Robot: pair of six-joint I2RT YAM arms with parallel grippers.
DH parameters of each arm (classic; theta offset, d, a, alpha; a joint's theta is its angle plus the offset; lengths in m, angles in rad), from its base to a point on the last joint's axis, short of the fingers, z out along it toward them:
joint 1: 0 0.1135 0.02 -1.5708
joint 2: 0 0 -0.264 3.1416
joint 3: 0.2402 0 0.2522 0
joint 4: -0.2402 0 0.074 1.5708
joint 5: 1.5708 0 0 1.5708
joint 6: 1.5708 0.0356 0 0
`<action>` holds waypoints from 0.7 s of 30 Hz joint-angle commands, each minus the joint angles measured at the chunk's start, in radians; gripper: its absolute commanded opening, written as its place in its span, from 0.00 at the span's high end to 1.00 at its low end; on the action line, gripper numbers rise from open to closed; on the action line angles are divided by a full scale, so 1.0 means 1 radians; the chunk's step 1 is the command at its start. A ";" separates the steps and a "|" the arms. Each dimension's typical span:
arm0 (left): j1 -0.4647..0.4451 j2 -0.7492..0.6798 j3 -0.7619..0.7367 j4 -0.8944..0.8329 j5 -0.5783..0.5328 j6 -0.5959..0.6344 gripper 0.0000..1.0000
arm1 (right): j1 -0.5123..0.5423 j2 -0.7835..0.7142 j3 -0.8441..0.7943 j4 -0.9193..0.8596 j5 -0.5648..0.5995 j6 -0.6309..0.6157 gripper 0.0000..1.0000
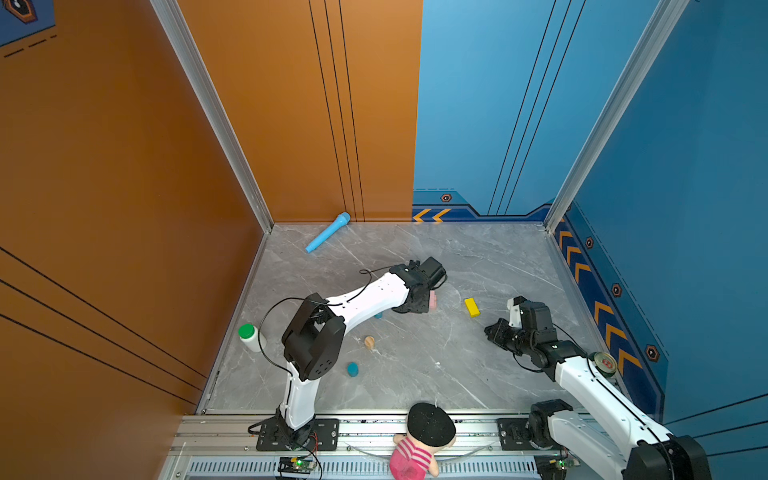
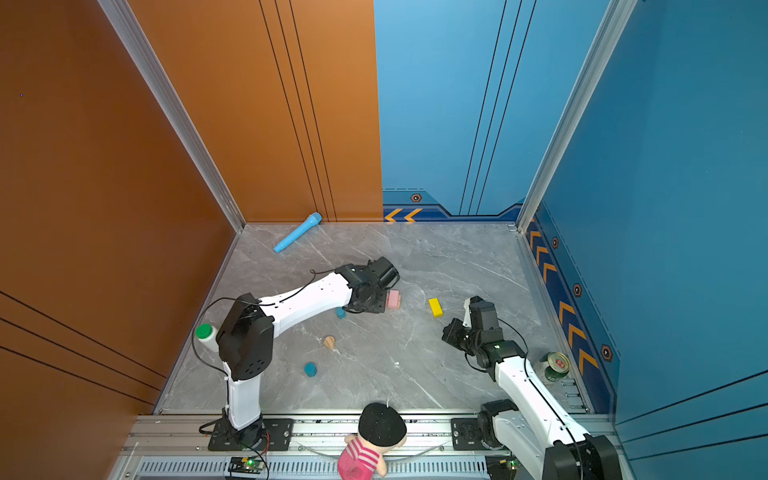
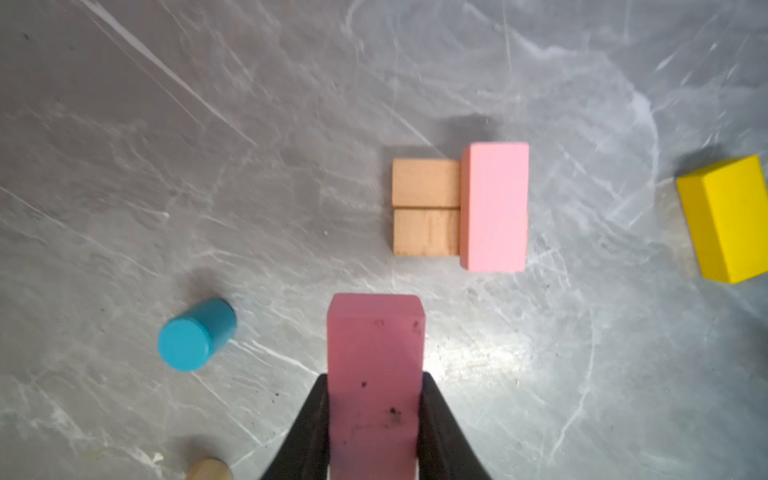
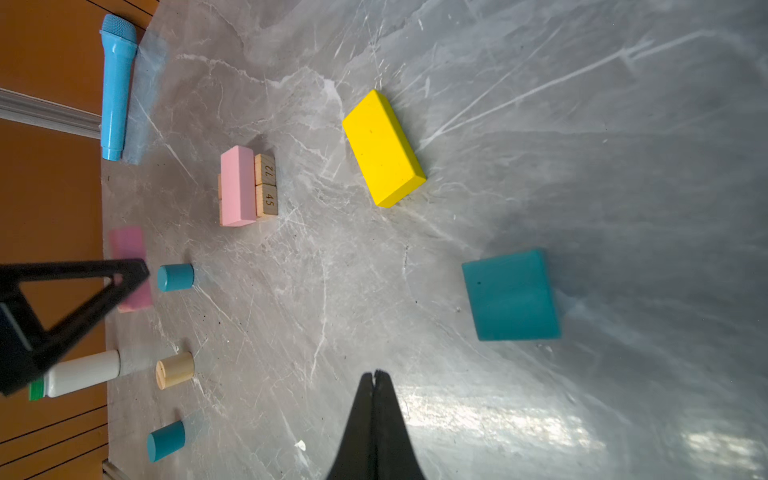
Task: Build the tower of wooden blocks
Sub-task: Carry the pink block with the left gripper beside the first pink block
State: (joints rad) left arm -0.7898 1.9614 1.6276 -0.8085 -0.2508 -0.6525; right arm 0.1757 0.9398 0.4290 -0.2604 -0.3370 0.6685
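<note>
My left gripper [image 3: 374,401] is shut on a pink bar [image 3: 374,357] held above the table, just short of the tower [image 3: 494,208]. That tower is another pink bar lying across two tan blocks [image 3: 426,208], and it also shows in both top views [image 1: 432,300] [image 2: 393,299]. A yellow bar [image 1: 471,307] lies to its right. Two blue cylinders [image 1: 353,369] [image 2: 340,312] and a tan cylinder [image 1: 369,342] lie loose nearer the front. The teal cube [image 4: 511,296] sits near my right gripper [image 4: 376,374], which is shut and empty.
A light-blue toy microphone [image 1: 328,232] lies by the back wall. A white bottle with a green cap [image 1: 249,336] stands at the left edge and a can [image 1: 604,363] at the right edge. A doll [image 1: 424,440] leans on the front rail.
</note>
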 commanded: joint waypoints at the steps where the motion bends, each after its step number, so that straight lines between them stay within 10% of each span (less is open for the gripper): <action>1: 0.034 0.039 0.081 -0.043 -0.002 0.086 1.00 | 0.001 0.016 0.022 -0.008 0.022 -0.018 0.99; 21: 0.068 0.273 0.329 -0.088 0.136 0.154 1.00 | 0.030 0.173 0.080 0.024 0.049 -0.023 1.00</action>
State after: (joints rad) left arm -0.7181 2.2158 1.9320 -0.8658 -0.1474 -0.5041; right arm 0.1986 1.1004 0.4854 -0.2508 -0.3103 0.6682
